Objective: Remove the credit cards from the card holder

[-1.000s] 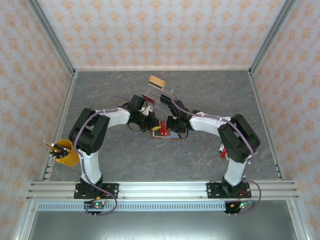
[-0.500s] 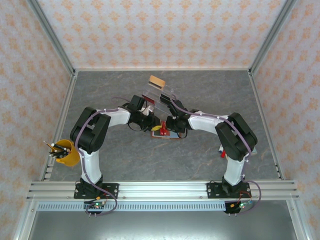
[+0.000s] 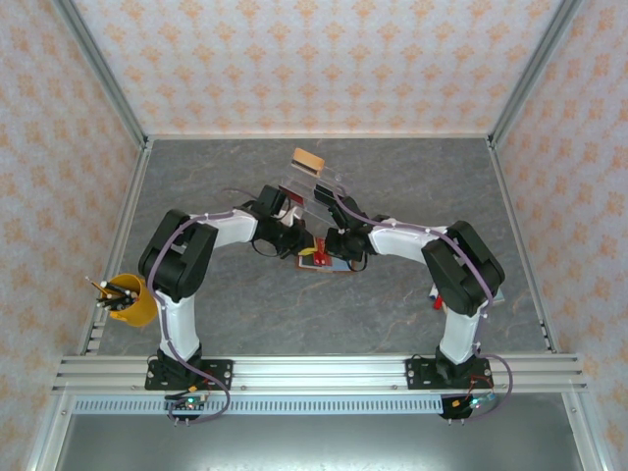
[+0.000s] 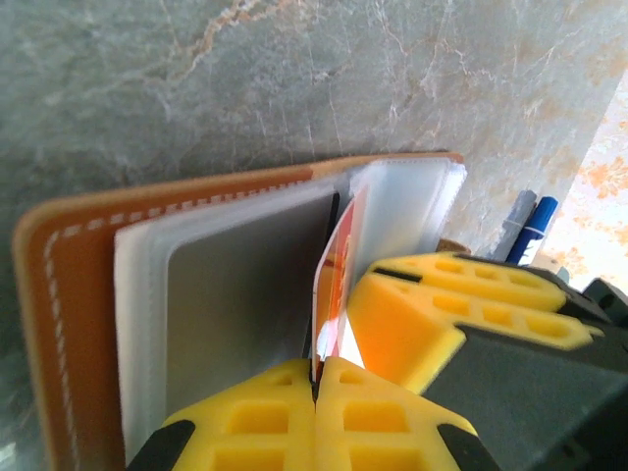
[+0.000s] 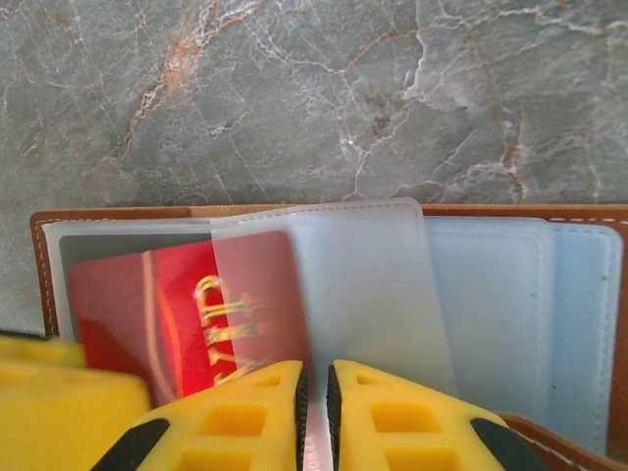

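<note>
The card holder (image 3: pixel 332 265) lies open on the table, brown with white stitching (image 4: pixel 69 324) and clear plastic sleeves (image 5: pixel 491 294). A red credit card (image 4: pixel 335 270) with gold print (image 5: pixel 182 309) stands partly out of a sleeve. My left gripper (image 4: pixel 316 373) is shut on that card's edge; from above it (image 3: pixel 302 247) sits at the holder's left side. My right gripper (image 5: pixel 315 392) is part open at a clear sleeve leaf of the holder, and from above it (image 3: pixel 330 249) is just right of the left one. Each wrist view catches the other gripper's yellow fingers (image 4: pixel 422 319).
A tan-orange card (image 3: pixel 308 159) and black cards (image 3: pixel 324 186) lie on the table behind the arms. A yellow cup of pens (image 3: pixel 129 300) stands at the left edge. Small pens (image 3: pixel 437 294) lie by the right arm. Metal rails and papered walls bound the table.
The right arm's elbow has shifted slightly left. Both grippers have stayed at the card holder, the red card still between the left fingers.
</note>
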`<state>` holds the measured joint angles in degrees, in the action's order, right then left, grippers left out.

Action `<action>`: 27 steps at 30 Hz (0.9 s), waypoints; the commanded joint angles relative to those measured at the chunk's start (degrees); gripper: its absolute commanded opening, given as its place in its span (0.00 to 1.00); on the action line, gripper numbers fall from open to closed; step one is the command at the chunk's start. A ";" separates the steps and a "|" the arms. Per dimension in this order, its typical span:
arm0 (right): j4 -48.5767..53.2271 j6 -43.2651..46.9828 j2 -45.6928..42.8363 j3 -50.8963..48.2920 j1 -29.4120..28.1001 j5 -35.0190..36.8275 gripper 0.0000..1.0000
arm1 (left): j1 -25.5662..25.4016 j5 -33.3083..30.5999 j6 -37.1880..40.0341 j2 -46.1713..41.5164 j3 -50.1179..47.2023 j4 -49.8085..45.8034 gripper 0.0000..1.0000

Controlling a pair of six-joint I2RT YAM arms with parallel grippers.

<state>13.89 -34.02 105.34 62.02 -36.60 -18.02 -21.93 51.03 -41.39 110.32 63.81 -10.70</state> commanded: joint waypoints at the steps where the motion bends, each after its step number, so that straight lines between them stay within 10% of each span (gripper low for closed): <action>1: 1.36 -0.44 -2.03 -1.76 -0.14 3.69 0.18 | 1.81 -5.96 4.01 -6.17 -0.42 -7.81 0.01; 19: -29.28 -11.24 -15.35 -6.73 1.77 -17.12 0.74 | 10.03 -0.88 -2.16 -29.61 -5.27 -1.84 0.00; 27: -50.38 -25.95 -9.76 -6.08 1.75 -26.11 0.72 | 12.33 4.58 -9.40 -32.89 -6.31 5.78 0.00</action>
<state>-23.64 -52.31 93.82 56.23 -34.94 -38.79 -10.28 52.03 -47.33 78.83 57.71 -9.50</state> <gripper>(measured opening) 0.733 0.055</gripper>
